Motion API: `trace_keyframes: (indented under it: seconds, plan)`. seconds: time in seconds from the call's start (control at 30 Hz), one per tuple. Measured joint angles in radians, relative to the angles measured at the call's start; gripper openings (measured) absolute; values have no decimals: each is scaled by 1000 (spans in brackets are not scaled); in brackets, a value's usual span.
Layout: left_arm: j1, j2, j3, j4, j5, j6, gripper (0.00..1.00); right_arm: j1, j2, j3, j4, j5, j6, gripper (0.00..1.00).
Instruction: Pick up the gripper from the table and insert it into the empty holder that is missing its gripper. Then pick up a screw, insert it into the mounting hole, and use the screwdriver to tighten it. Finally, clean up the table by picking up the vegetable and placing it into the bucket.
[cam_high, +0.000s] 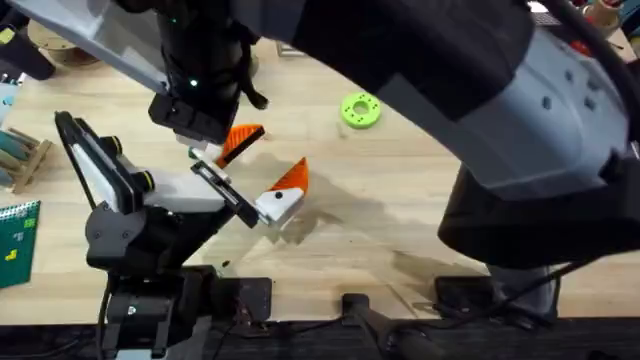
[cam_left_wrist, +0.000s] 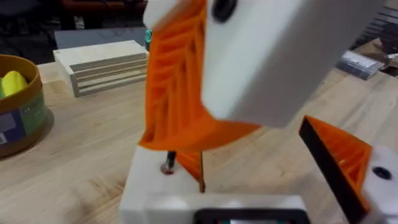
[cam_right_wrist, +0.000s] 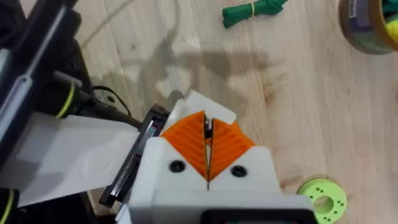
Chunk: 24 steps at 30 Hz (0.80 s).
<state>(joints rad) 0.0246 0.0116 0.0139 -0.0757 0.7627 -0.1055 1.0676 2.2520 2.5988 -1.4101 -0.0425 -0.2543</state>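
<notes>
Pinching a small dark screw (cam_left_wrist: 171, 157) between nearly closed pads, the right gripper (cam_right_wrist: 207, 127) holds it at the white holder (cam_left_wrist: 152, 186) just below its jaws, while the left gripper (cam_high: 285, 192) stands wide; beyond the right jaws, on the pale wooden table (cam_right_wrist: 298, 99), lie the vegetable (cam_right_wrist: 255, 9) and the bucket (cam_right_wrist: 367, 25), well apart from both grippers

The broad light wooden tabletop (cam_high: 400, 220) with pale grain carries a round lime-green plastic disc (cam_high: 360, 110), a small dark green knobbly toy vegetable (cam_right_wrist: 252, 10), a small round orange-yellow tub (cam_left_wrist: 18, 106) and a stack of pale wooden boards (cam_left_wrist: 106, 65).
</notes>
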Motion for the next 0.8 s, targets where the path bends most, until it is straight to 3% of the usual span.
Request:
trace_keyframes:
  seconds: [0.8]
  plan:
    - [0,0,0,-1,0,-8,972,0,23,6,-26,-7,0,6]
